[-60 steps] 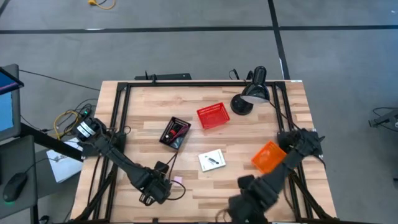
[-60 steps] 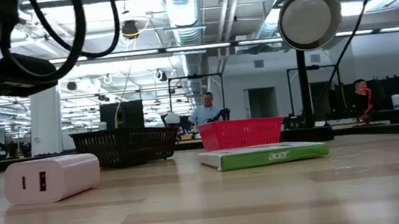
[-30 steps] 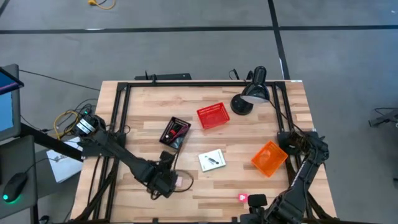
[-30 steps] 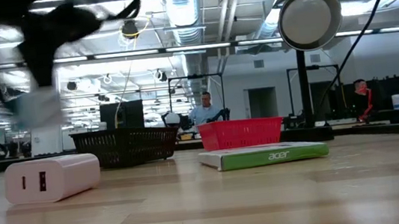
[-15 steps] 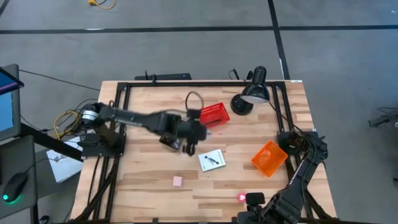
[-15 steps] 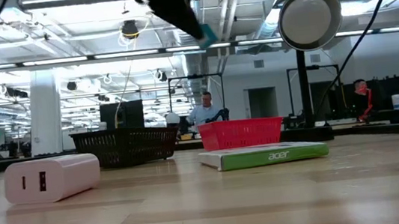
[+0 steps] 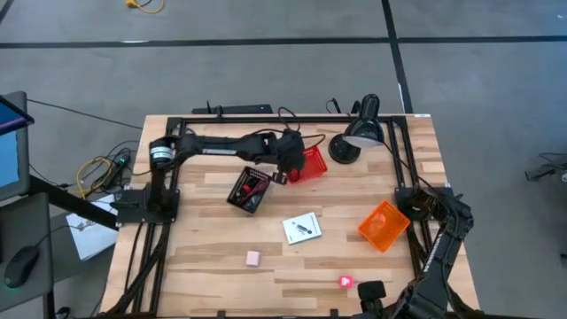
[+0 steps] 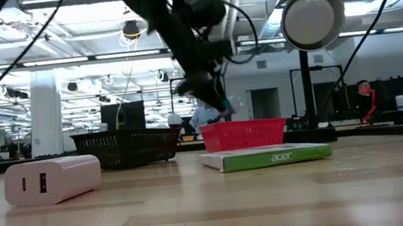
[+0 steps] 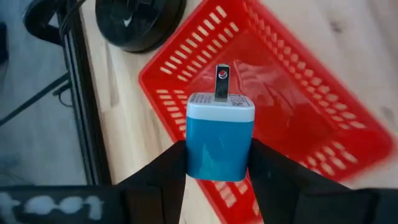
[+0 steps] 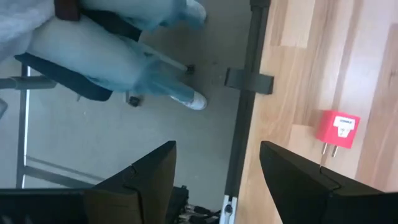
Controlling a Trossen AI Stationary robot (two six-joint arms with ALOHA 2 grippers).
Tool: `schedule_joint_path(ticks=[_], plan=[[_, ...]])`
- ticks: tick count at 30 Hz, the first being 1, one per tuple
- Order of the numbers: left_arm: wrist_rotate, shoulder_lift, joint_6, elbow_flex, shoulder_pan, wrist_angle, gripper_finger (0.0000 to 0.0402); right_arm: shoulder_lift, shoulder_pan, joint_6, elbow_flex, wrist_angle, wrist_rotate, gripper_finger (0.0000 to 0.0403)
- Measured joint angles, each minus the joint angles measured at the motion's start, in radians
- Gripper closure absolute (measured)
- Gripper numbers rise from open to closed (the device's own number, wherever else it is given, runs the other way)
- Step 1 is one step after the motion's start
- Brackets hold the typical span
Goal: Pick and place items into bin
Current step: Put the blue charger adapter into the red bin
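My left gripper (image 7: 291, 165) reaches across the table and hovers over the red basket (image 7: 306, 166), shut on the blue cube (image 9: 220, 140), a blue plug block with a white top and a metal prong. In the low view it hangs above the basket's rim (image 8: 243, 127). My right gripper (image 10: 217, 180) is open at the near edge, beside the red-pink piece (image 10: 337, 129), touching nothing. The white card with a black piece (image 7: 302, 228) and the pink block (image 7: 252, 258) lie flat on the table. My left gripper pinches the blue cube between its two fingers, one finger (image 9: 163, 177) on each opposite side of the blue lower body (image 9: 219, 163). The white top and prong point away from the gripper. The cube is lifted clear, above the red basket's floor (image 9: 280, 118).
A black tray (image 7: 249, 189) holding a red item sits left of the basket. The black desk lamp (image 7: 359, 137) stands just right of it, its base (image 9: 137, 22) close by. An orange bin (image 7: 383, 223) is at the right. A seated person's legs (image 10: 137, 56) are beyond the near edge.
My left gripper has risen from the near-left part of the table, beside the pink block, and swung toward the far edge, carrying the blue cube to above the red basket. The pink block has stayed in place. My right arm has drawn back toward the near edge.
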Motion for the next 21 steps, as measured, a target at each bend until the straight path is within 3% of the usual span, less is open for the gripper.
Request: schedule_joint_path(ticks=[14, 21], plan=[[0.024, 0.052, 0.158, 0.001, 0.018, -0.063, 0.0259, 0.000, -0.008, 0.042, 0.000, 0.066, 0.068, 0.0178], [0.020, 0.067, 0.178, 0.001, 0.018, -0.089, 0.0224, 0.000, -0.029, 0.105, 0.000, 0.066, 0.070, 0.0178]])
